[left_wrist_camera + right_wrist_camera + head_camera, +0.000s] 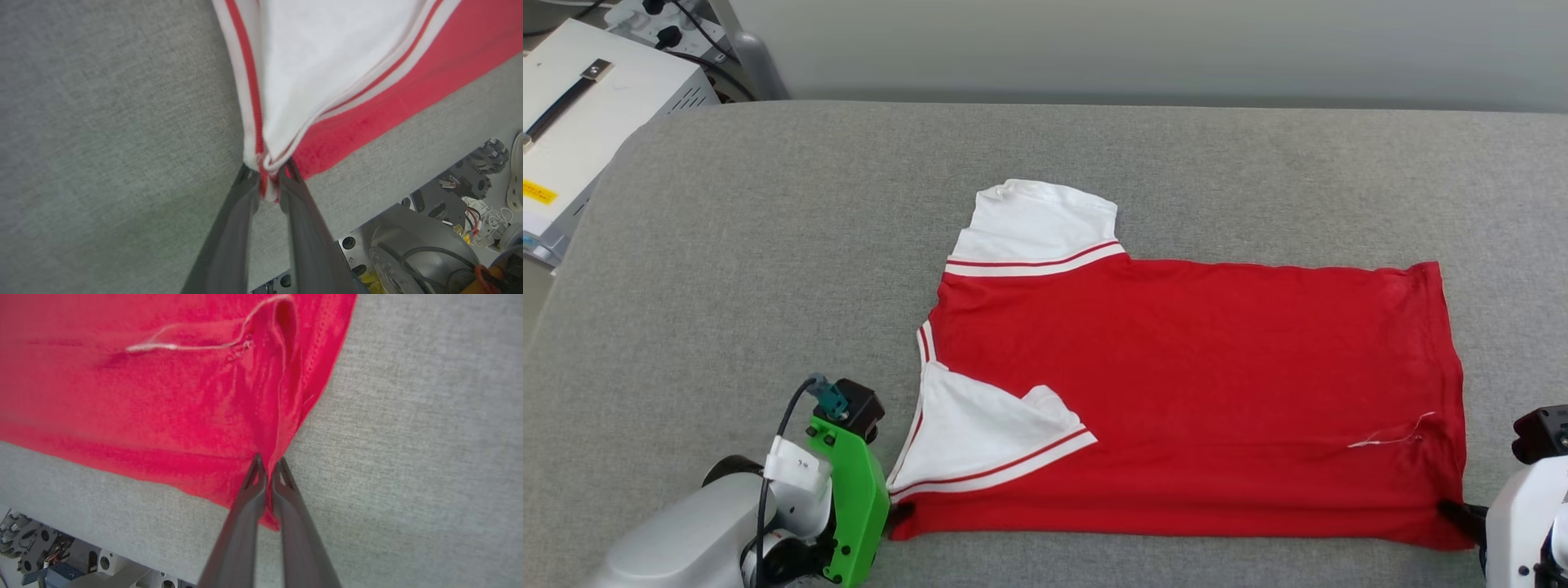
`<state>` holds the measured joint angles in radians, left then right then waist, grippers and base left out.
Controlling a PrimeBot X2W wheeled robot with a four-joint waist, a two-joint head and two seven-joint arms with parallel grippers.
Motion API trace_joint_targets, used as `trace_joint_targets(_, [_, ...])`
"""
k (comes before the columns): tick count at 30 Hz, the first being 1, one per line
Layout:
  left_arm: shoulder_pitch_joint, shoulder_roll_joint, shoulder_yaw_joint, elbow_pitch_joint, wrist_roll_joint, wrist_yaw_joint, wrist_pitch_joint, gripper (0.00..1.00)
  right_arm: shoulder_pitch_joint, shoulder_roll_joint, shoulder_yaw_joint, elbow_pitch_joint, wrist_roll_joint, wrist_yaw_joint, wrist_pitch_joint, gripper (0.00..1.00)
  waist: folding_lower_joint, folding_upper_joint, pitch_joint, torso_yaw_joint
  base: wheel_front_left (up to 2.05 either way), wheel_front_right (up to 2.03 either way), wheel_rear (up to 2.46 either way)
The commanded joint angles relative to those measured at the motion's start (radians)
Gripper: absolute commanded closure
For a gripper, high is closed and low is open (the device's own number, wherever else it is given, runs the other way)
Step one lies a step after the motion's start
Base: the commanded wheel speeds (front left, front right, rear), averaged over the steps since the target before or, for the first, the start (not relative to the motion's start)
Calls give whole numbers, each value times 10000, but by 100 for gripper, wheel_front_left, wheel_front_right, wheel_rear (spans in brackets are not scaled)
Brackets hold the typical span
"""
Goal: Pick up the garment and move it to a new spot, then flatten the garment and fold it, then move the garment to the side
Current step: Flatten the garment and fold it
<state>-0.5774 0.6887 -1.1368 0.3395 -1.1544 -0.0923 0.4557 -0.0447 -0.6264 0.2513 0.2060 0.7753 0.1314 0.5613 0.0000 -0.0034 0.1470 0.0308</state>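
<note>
Wrist-view detail: garment (1176, 367) corners inside left tool (267, 174), right tool (268, 464).

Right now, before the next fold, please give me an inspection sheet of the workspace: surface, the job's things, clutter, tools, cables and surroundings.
Surface: grey woven fabric-covered table, flat and even.
Job's things: red jersey T-shirt with white striped-trim sleeves lies flat, collar end toward the robot's left; its near sleeve is folded onto the body.
Clutter: loose white thread on the shirt near the hem.
Tools: left tool opening at the near shoulder corner; right tool just opening at the near hem corner.
Cables: black cable at the left wrist.
Surroundings: white metal box beyond the far left corner; pale wall.
</note>
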Motion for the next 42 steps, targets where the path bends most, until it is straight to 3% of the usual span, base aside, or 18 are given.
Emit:
trace_joint_targets(1, [53,-19,-27,148,85,7,-136,0,-166,78,-116,100,-108,-7,-230,0,0,34,-72,57,0,0,0])
trace_joint_targets(9, [-357,515,420,-366,298,178,-700,0,-153,350,-1159,-289,-991,-7,-2261,0,0,34,-564,187,0,0,0])
trace_joint_targets(15, [-1102,833,1020,-1044,697,624,-1318,0,-353,1228,-2309,-993,-2201,-7,-3809,0,0,34,-578,62,0,0,0])
trace_joint_targets(20, [-1957,615,1557,-1027,1217,1016,-2143,0,-599,2317,-3021,-1811,-3306,-7,-4813,0,0,34,-164,-195,0,0,0])
trace_joint_targets(26, [-3302,5,1919,-429,1756,1098,-2625,0,-845,3361,-3387,-2786,-4308,-7,-5727,0,0,34,702,-621,0,0,0])
trace_joint_targets(33, [-5317,-590,2101,729,1818,576,-1819,0,-1138,3868,-3086,-3526,-4841,-7,-6155,0,0,34,1933,-1145,0,0,0])
trace_joint_targets(42, [-7624,-968,1539,2179,1490,-76,1474,0,-1751,3912,-2599,-3783,-5007,-7,-6336,0,0,34,3343,-1739,0,0,0])
